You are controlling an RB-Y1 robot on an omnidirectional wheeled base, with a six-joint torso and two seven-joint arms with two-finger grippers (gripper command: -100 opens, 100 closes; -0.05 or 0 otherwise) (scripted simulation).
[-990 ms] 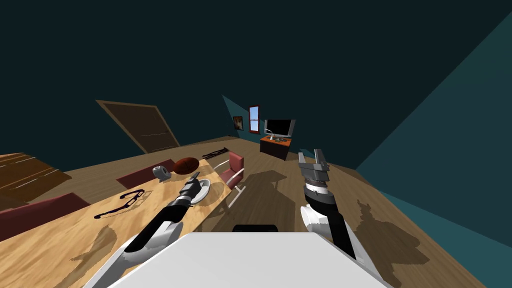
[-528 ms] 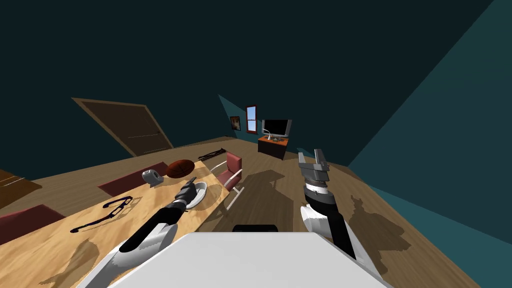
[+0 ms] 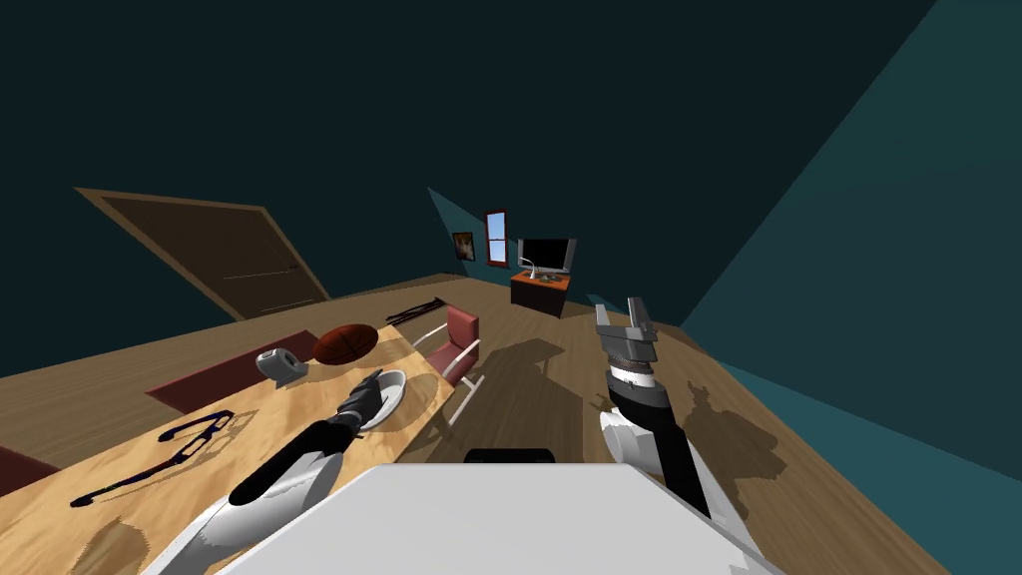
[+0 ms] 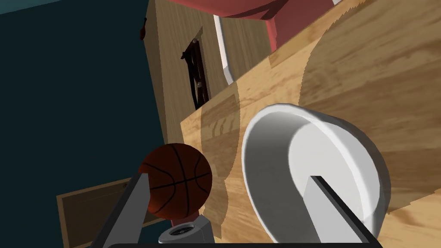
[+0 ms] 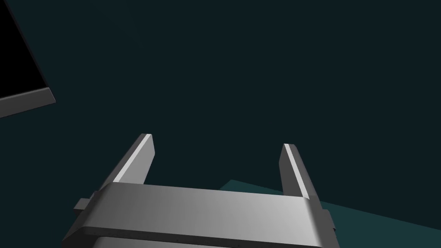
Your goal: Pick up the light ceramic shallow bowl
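Observation:
The white shallow bowl (image 3: 390, 395) (image 4: 340, 163) rests on the wooden table (image 3: 250, 419) near its far end. My left gripper (image 3: 367, 385) (image 4: 228, 176) is open and straddles the bowl's near rim. One finger (image 4: 329, 202) is inside the bowl and the other finger (image 4: 135, 200) is outside it, on the basketball's side. My right gripper (image 3: 625, 317) (image 5: 217, 142) is held up in the air to the right of the table, open and holding nothing.
A brown basketball (image 3: 344, 342) (image 4: 178, 178) lies on the table just beyond the bowl, with a small grey object (image 3: 279, 363) beside it. Dark glasses (image 3: 185, 439) lie nearer along the table. A red chair (image 3: 457, 337) stands at the table's far end.
The whole head picture has slid left, so I have turned or moved. My left gripper has stayed at the bowl and sits slightly lower at its rim. The right arm is unchanged.

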